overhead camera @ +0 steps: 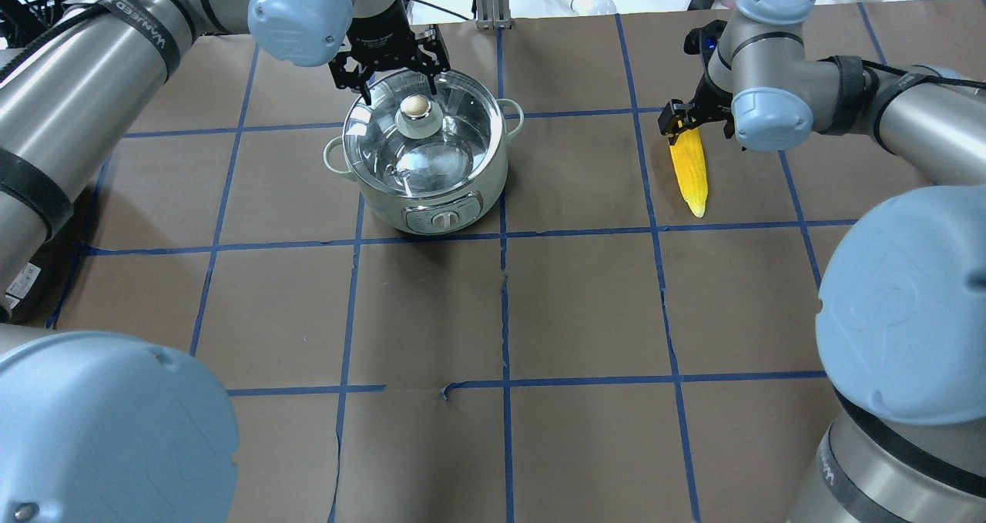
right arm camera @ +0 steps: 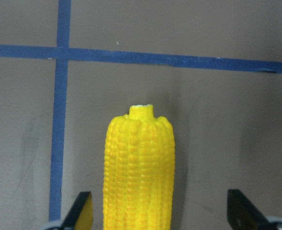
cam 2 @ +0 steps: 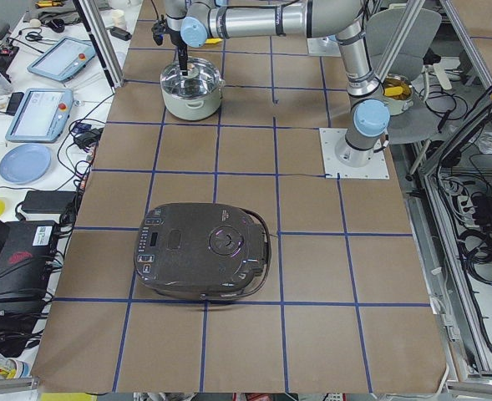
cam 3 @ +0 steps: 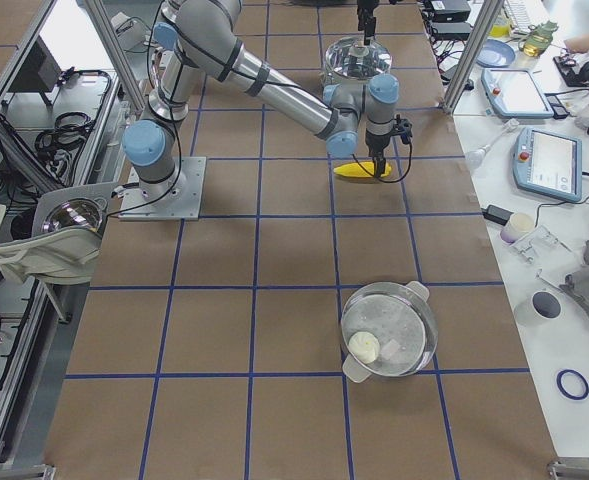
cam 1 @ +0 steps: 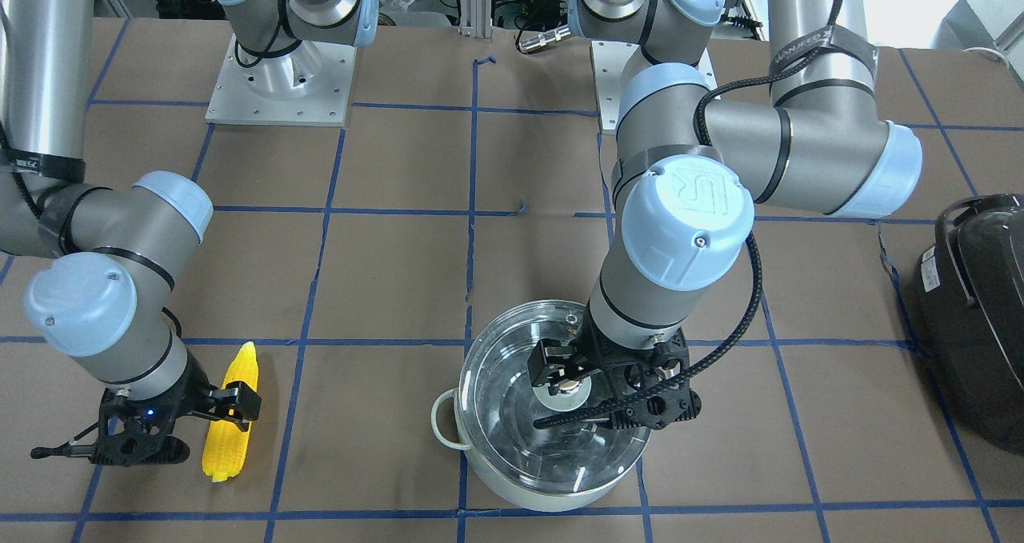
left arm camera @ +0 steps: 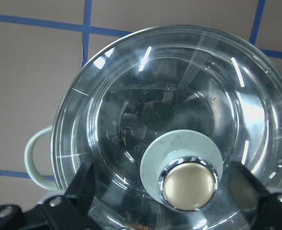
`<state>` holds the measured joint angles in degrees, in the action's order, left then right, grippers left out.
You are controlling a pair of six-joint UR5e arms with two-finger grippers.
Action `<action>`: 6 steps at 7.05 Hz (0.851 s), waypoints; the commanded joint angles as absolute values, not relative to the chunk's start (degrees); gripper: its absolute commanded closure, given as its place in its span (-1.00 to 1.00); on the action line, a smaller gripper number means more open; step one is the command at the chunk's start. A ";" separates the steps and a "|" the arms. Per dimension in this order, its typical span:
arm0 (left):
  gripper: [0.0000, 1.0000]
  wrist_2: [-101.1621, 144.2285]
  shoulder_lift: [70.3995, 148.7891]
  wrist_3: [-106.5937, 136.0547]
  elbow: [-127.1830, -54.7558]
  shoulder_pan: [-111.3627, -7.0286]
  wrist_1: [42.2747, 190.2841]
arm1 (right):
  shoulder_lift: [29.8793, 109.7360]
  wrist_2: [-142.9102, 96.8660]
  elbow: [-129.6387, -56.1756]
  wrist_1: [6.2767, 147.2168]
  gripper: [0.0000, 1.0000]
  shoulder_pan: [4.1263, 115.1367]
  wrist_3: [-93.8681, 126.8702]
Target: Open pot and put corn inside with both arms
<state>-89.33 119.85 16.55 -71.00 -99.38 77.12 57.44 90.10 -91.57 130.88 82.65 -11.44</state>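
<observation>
The mint-green pot (overhead camera: 431,199) stands on the table with its glass lid (overhead camera: 454,149) on. My left gripper (overhead camera: 399,85) is open right above the lid, its fingers (left arm camera: 83,184) on either side of the brass knob (left arm camera: 188,182) and apart from it. The yellow corn (overhead camera: 691,172) lies on the table to the pot's right in the overhead view. My right gripper (overhead camera: 695,126) is open and low over the corn's thick end (right arm camera: 140,167), a finger on each side; the corn sits nearer one finger (right arm camera: 81,211). In the front view the left gripper (cam 1: 572,377) is above the lid and the right gripper (cam 1: 210,425) at the corn (cam 1: 240,367).
A large black appliance (cam 2: 204,251) with a handle sits at the table's end on my left, also in the front view (cam 1: 976,319). A second steel pot (cam 3: 389,330) stands at the table's end on my right. Blue tape lines grid the brown table.
</observation>
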 commanded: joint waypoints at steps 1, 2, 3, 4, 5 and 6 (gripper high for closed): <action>-1.00 -89.47 119.97 16.87 -71.45 -100.63 77.61 | 56.69 87.38 -91.50 131.04 -1.00 82.53 -11.87; -0.95 -89.47 120.23 16.61 -71.46 -100.63 77.26 | 56.17 87.97 -91.41 131.48 -1.00 82.53 -11.95; -0.80 -89.47 120.23 16.52 -71.72 -100.81 77.52 | 55.64 88.24 -91.58 131.83 -1.00 82.53 -11.95; -0.67 -89.65 120.23 16.35 -72.59 -100.81 76.74 | 55.37 88.33 -91.67 131.84 -0.99 82.53 -11.87; -0.57 -89.65 120.15 16.35 -72.60 -100.90 76.82 | 54.85 88.59 -91.93 131.84 -0.91 82.53 -11.52; -0.22 -89.56 120.15 16.35 -72.60 -100.90 76.82 | 54.84 88.68 -91.93 131.84 -0.83 82.53 -11.25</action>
<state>-89.61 120.18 16.37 -72.50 -100.85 76.87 55.07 88.51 -91.83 131.82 82.53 -11.58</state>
